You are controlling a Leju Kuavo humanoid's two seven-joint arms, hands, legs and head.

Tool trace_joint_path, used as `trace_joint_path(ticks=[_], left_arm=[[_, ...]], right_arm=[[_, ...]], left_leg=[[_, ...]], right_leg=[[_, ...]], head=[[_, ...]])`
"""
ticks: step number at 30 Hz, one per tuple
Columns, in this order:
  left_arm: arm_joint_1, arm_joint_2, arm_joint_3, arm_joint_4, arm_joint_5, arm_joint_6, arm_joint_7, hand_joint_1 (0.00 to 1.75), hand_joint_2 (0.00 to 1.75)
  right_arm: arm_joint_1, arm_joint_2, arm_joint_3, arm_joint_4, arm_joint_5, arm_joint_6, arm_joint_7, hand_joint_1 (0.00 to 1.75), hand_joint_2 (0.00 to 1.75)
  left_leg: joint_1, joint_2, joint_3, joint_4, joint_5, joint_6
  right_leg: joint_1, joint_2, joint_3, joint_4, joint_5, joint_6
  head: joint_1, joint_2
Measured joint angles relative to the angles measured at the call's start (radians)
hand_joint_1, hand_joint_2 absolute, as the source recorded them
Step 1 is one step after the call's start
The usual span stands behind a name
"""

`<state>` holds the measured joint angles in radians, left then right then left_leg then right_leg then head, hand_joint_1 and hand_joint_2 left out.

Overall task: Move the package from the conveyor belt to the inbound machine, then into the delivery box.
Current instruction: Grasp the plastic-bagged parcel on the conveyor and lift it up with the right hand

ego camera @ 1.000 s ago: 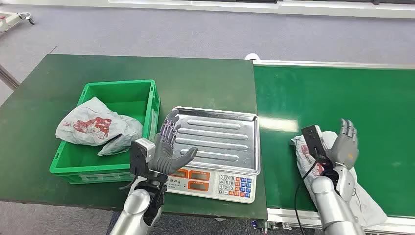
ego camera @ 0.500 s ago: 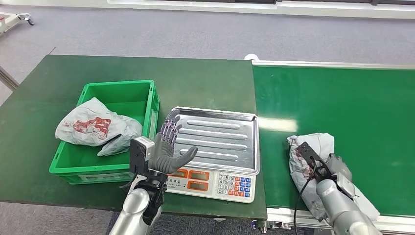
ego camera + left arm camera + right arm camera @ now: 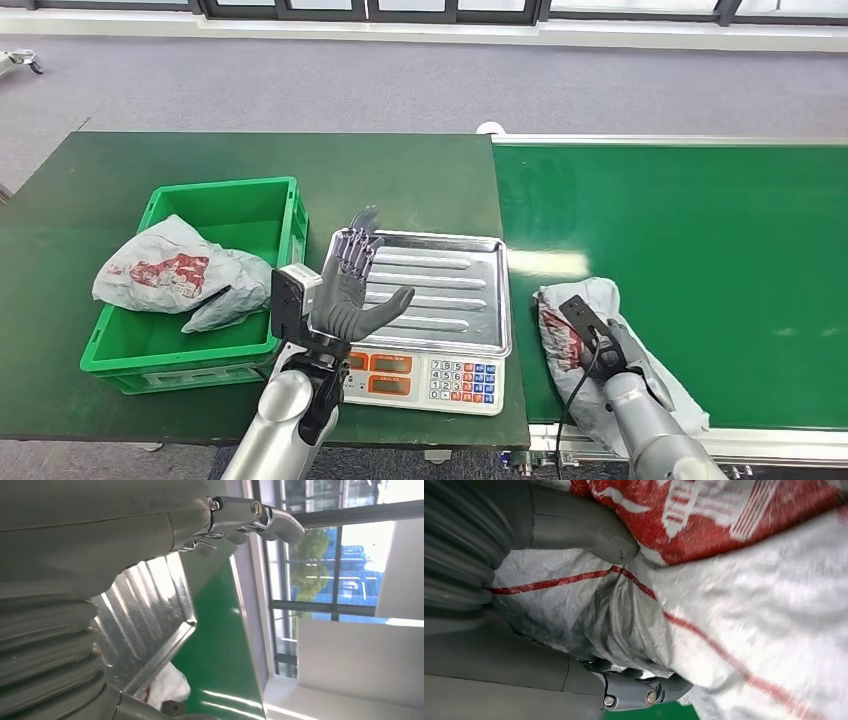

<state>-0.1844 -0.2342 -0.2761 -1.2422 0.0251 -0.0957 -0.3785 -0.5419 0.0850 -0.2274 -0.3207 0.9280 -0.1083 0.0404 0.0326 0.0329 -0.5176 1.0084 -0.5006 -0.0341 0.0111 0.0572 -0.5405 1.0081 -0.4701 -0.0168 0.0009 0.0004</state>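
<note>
The grey package (image 3: 556, 320) with red print lies on the green conveyor belt (image 3: 700, 240) near its front edge. My right hand (image 3: 620, 350) is on top of it and grips it; in the right wrist view the thumb (image 3: 584, 527) and fingers (image 3: 639, 692) pinch a fold of the bag (image 3: 744, 580). The inbound machine is a scale with a steel tray (image 3: 440, 290) and a keypad (image 3: 455, 380). My left hand (image 3: 350, 290) is raised at the tray's near left corner, fingers spread, holding nothing. The green delivery box (image 3: 215, 200) stands left of the scale.
A second grey and red package (image 3: 170, 275) lies in the delivery box, drooping over its left rim. The dark green table (image 3: 150, 160) carries the box and the scale. In the left wrist view the tray's edge (image 3: 145, 620) runs beside the belt.
The head camera has tilted, shifting the whole scene. My right hand, open above the package a second ago, came down and closed on it. The left hand stays raised and open.
</note>
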Motion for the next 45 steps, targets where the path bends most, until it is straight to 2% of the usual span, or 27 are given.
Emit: trace_joint_path(ticks=[5,11,17,20,25,30,34,41,45], left_arm=[[-0.005,-0.001,-0.003,-0.003,0.004,0.005,-0.006,0.00,1.75],[0.017,0.006,-0.002,-0.019,0.003,0.023,-0.013,0.00,1.75],[0.054,0.019,0.000,-0.032,-0.009,0.033,-0.020,0.00,1.75],[0.069,0.025,0.006,-0.039,-0.020,0.042,-0.025,0.00,1.75],[0.083,0.028,0.024,-0.047,-0.041,0.043,-0.030,0.00,1.75],[0.086,0.028,0.032,-0.046,-0.049,0.042,-0.038,0.00,1.75],[0.088,0.028,0.032,-0.046,-0.050,0.042,-0.041,0.00,1.75],[0.089,0.028,0.033,-0.043,-0.052,0.042,-0.046,0.00,1.75],[0.090,0.028,0.033,-0.037,-0.059,0.042,-0.058,0.00,1.75]], right_arm=[[0.014,0.025,-0.054,0.000,-0.098,-0.052,-0.144,1.75,1.75],[0.040,0.031,-0.137,-0.008,-0.213,-0.122,-0.345,1.75,1.75],[0.065,0.031,-0.176,-0.045,-0.272,-0.190,-0.459,1.75,1.75],[0.101,0.032,-0.177,-0.128,-0.325,-0.242,-0.522,1.75,1.75],[0.173,0.030,-0.095,-0.442,-0.405,-0.284,-0.487,1.75,1.75],[0.205,0.019,0.012,-0.729,-0.421,-0.303,-0.451,1.75,1.75],[0.228,0.017,0.053,-0.836,-0.427,-0.309,-0.447,1.75,1.75],[0.247,0.012,0.091,-0.919,-0.423,-0.334,-0.463,1.75,1.75],[0.243,0.001,0.131,-0.992,-0.410,-0.329,-0.431,1.75,1.75]], left_leg=[[0.000,-0.001,-0.006,0.000,0.001,0.001],[-0.003,-0.012,-0.010,0.000,0.004,0.003],[-0.007,-0.026,-0.011,0.000,0.008,0.006],[-0.009,-0.032,-0.019,0.000,0.011,0.007],[-0.013,-0.039,-0.033,0.000,0.017,0.009],[-0.014,-0.039,-0.035,0.000,0.017,0.009],[-0.014,-0.040,-0.036,0.000,0.017,0.009],[-0.015,-0.040,-0.036,0.000,0.017,0.010],[-0.015,-0.040,-0.036,0.000,0.018,0.010]], right_leg=[[0.000,-0.002,-0.004,0.000,0.001,0.000],[-0.003,-0.013,-0.005,0.000,0.000,0.002],[-0.007,-0.026,-0.009,0.000,-0.001,0.004],[-0.009,-0.033,-0.015,0.001,-0.001,0.004],[-0.013,-0.040,-0.028,0.002,0.001,0.008],[-0.014,-0.039,-0.030,0.002,0.002,0.008],[-0.014,-0.041,-0.030,0.002,0.002,0.008],[-0.015,-0.041,-0.030,0.002,0.002,0.008],[-0.015,-0.041,-0.031,0.002,0.002,0.009]], head=[[0.000,0.000],[0.000,0.000],[0.000,0.000],[0.000,0.000],[0.000,0.000],[0.000,0.000],[0.000,0.000],[0.000,0.000],[0.000,0.000]])
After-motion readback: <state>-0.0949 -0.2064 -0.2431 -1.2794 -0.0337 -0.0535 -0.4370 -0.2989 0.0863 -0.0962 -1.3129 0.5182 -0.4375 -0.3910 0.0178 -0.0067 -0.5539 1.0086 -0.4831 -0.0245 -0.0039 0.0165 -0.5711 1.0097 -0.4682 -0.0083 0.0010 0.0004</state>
